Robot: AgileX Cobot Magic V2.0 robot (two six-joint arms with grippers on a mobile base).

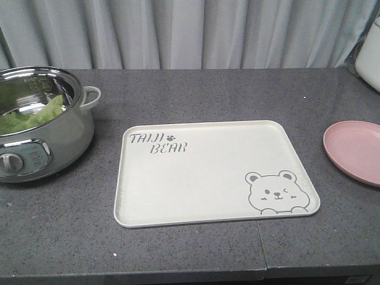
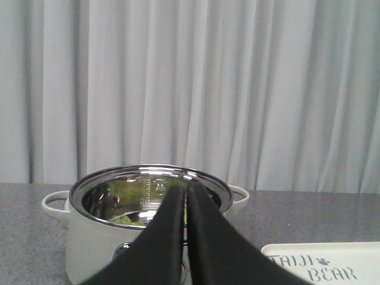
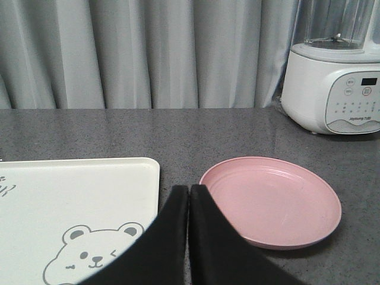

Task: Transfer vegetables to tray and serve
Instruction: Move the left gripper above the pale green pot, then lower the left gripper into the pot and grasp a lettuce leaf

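Green lettuce, the vegetables, lies inside a pale green electric pot at the table's left; a bit of green also shows in the pot in the left wrist view. The cream tray with "TAIJI BEAR" lettering and a bear drawing lies bare in the middle of the table; its corner and right part show in the wrist views. My left gripper is shut and holds nothing, in front of the pot. My right gripper is shut and holds nothing, between tray and pink plate. Neither gripper shows in the front view.
A round pink plate sits right of the tray. A white blender stands at the back right. A grey curtain hangs behind the dark grey table. The table's front edge runs along the bottom of the front view.
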